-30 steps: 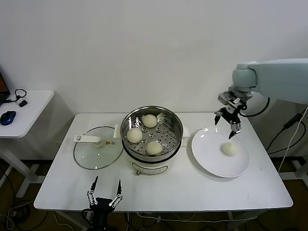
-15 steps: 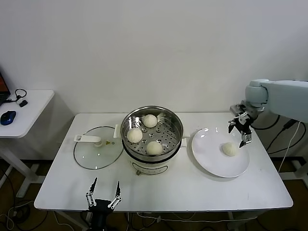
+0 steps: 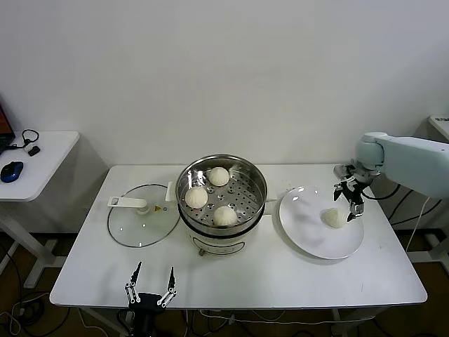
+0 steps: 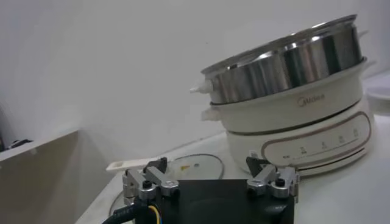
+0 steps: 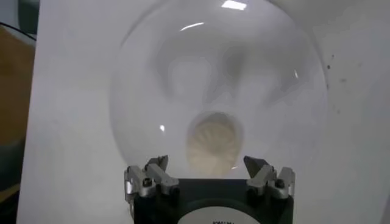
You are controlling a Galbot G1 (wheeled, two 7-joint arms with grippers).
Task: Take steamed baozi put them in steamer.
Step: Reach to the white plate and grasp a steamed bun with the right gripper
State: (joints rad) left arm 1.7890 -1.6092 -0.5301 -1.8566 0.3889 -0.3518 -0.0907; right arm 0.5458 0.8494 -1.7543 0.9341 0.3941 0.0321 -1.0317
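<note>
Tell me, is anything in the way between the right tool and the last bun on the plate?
No, nothing visible. The right tool hangs open just above the bun, which lies alone on the white plate. The wrist view shows the bun between the open fingers with only bare plate around it.

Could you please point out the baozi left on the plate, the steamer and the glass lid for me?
baozi on the plate [image 3: 334,217], head view, on the middle of its dome.
steamer [image 3: 257,184], head view, on the steel rim on its right side.
glass lid [image 3: 140,228], head view, on the bare glass below its white handle.
</note>
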